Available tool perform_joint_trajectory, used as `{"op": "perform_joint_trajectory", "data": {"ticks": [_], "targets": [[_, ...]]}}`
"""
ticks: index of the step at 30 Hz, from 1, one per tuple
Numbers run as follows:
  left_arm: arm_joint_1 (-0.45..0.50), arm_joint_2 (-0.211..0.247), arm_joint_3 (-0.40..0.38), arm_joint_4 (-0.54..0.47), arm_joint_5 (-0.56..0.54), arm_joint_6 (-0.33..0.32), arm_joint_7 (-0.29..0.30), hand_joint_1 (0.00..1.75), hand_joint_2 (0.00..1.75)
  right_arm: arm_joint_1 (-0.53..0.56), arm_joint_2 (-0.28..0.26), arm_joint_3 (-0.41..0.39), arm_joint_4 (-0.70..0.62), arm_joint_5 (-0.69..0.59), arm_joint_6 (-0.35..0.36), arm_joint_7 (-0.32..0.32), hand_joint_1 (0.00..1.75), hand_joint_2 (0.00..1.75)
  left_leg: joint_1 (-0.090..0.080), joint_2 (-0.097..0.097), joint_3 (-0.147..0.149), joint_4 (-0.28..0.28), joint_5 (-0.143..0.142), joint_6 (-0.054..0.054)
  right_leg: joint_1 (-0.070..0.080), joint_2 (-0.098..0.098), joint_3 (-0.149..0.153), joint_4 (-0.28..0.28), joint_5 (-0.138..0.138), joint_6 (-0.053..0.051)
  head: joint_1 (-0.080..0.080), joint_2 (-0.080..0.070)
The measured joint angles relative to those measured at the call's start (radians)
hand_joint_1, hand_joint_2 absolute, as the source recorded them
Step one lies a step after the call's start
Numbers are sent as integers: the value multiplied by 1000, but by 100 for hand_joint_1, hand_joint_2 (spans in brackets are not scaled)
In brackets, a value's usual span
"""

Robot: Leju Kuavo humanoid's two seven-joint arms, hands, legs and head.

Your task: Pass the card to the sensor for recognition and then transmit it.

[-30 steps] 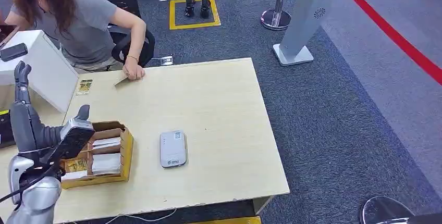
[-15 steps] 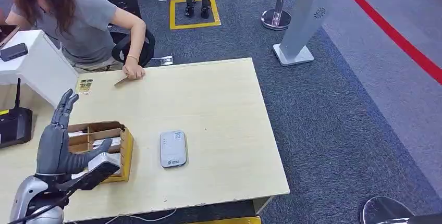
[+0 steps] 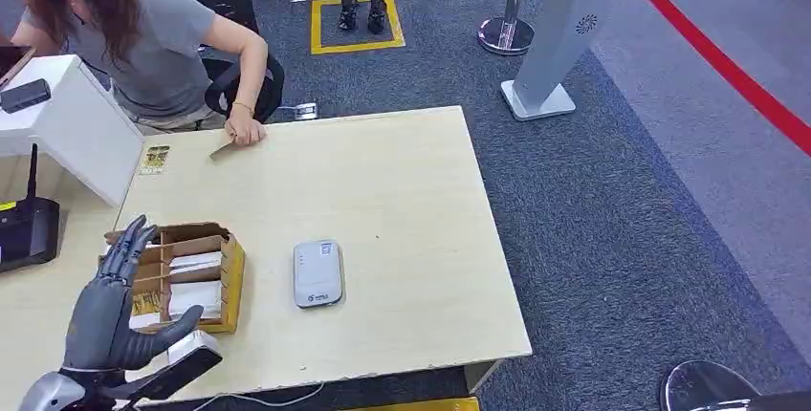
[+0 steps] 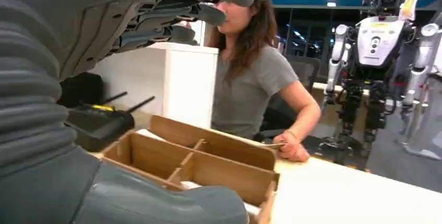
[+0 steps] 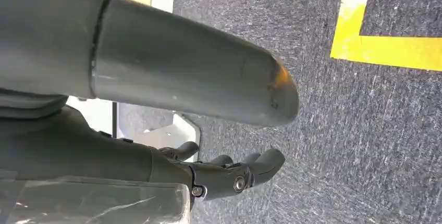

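Here my left hand (image 3: 105, 311) hangs over the near left corner of the table (image 3: 402, 191), fingers spread apart and thumb out to the side, with nothing in it. Its fingertips reach over the near edge of the wooden box (image 3: 206, 272) just beyond it, an open tray split into compartments with white cards (image 3: 196, 296) lying inside. In the left wrist view the same box (image 4: 208, 161) sits right ahead of my thumb. Beside the box, toward the middle of the table, lies the small grey card reader (image 3: 317, 272), flat and apart from the box. To my left a black router (image 3: 24, 229) with an upright aerial stands by a white cabinet (image 3: 72, 124). At the far edge a person (image 3: 143, 38) rests a hand (image 3: 247, 131) on the table, holding a card (image 3: 223, 148). My right hand (image 5: 229, 174) hangs over the carpet, fingers open and extended, holding nothing.
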Motion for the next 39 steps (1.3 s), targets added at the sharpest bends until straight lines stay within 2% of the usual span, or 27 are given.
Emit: {"op": "perform_joint_trajectory", "data": {"ticks": [6,14,17,22,27,29,32,35,39], "targets": [[79,23,29,-43,-28,28,18,0,175,1,0,-11,0,-3,-2,0,0,0,0,0,0,0,0,0,0,-1,0,0,-1,1,0,0],[104,32,40,-66,-32,32,19,0,175,1,0,-11,0,-3,-2,0,0,0,0,-1,0,0,0,0,0,-1,0,0,-1,1,0,0],[123,35,56,-77,-95,70,52,0,175,1,0,-12,0,-3,-2,3,0,0,0,0,0,0,0,0,0,-1,1,0,-1,1,0,0],[191,43,154,-133,-242,196,88,0,175,3,0,-14,0,0,-4,6,0,0,0,0,0,0,-1,-1,0,-1,0,0,-1,1,0,0],[242,41,265,-172,-345,224,103,0,175,3,1,-15,0,2,-5,4,0,0,0,-1,0,0,-1,0,0,-1,0,0,-2,1,0,0],[257,41,298,-180,-388,197,127,0,175,3,2,-17,0,1,-5,3,0,0,0,-1,0,0,-1,0,0,-1,0,0,-2,1,0,0],[281,59,334,-188,-420,112,154,0,175,3,2,-21,0,0,-5,3,0,0,0,-1,0,0,-1,0,0,-1,0,0,-2,0,0,0],[296,91,365,-188,-428,39,169,0,175,3,2,-23,0,0,-5,8,0,0,0,-1,0,0,-1,0,0,-1,1,0,-2,0,0,0],[304,127,395,-187,-428,-21,179,0,175,3,2,-32,0,-2,-5,9,0,0,0,-1,0,0,-1,0,0,-1,1,0,-2,0,0,0]]}}
